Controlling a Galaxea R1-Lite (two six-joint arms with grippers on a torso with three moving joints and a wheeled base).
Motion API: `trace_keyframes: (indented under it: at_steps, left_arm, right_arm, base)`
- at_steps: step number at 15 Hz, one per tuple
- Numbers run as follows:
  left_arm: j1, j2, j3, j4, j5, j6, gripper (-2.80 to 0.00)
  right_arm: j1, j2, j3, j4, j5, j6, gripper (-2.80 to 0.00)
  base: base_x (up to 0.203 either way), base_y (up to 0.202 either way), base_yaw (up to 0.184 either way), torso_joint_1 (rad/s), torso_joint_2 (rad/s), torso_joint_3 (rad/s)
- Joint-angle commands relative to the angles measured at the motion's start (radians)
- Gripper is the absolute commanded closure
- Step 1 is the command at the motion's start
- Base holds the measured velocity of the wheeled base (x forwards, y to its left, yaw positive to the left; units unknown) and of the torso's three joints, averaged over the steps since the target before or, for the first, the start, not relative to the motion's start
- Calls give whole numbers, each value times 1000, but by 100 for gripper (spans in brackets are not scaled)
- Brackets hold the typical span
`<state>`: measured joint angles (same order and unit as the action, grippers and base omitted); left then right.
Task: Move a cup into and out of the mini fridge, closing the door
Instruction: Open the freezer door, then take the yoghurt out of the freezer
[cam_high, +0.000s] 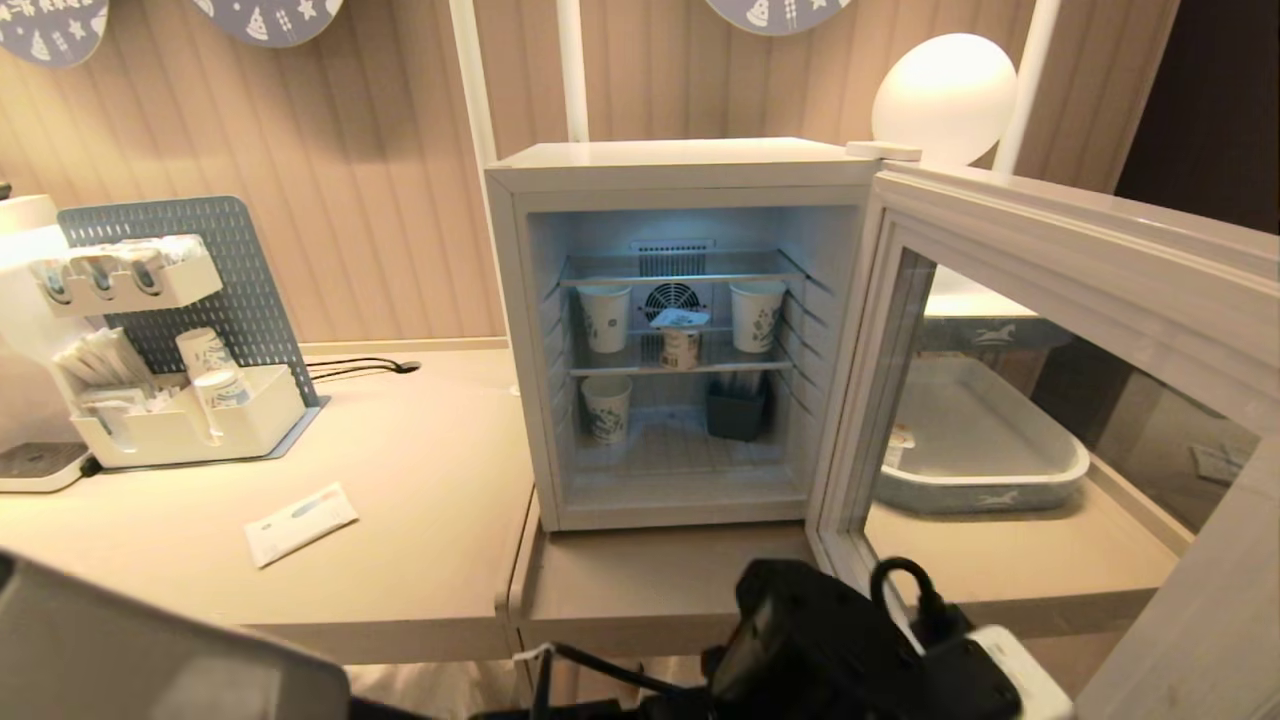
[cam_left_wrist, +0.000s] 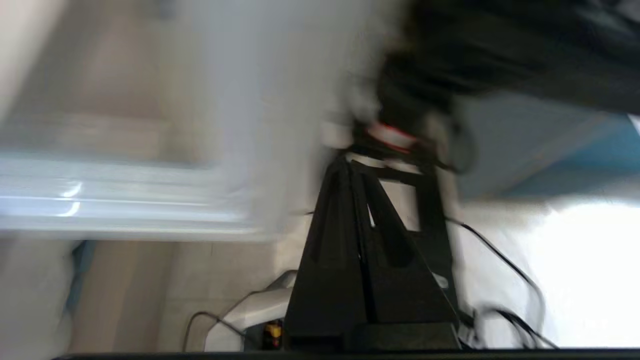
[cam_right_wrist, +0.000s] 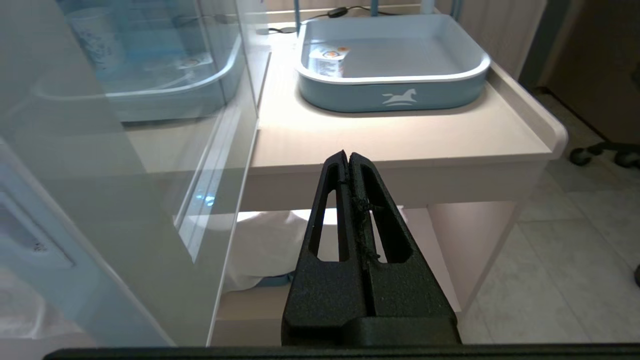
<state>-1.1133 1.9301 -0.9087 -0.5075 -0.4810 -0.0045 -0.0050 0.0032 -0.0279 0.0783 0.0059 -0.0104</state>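
The fridge stands at the far side of the tabletop with its door swung wide open to the right. Inside, the cup sits in the middle of the upper wire shelf, in front of the round fan. A taller paper cup stands on its left and another on its right. A third one stands on the shelf below.

So the cup looks to be in the fridge now. What is left, I think, is to push the door shut.

The left claw is closed and holds nothing. It is low and near, and its view is too blurry to say what is around it. The right claw is closed and empty too. It waits near the front edge of the tabletop, right of the open door. Farther back on that side is a blue tray with another small tub in it.
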Motion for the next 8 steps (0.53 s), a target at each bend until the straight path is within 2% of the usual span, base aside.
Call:
trace_keyframes:
  at_steps: [1,6,8]
  left_arm:
    - [111,-114,54,1,25,-9,0]
    - [497,-360,204,3,54,-25,0]
    - [626,-400,255,2,52,-28,0]
  right_arm:
    - [0,1,0,3,0,0,0]
    - [0,0,0,3,0,-2,0]
    - [0,0,0,3,0,-2,0]
  base:
    - [0,0,0,0,0,0]
    - [0,0,0,0,0,0]
    - [0,0,0,0,0,0]
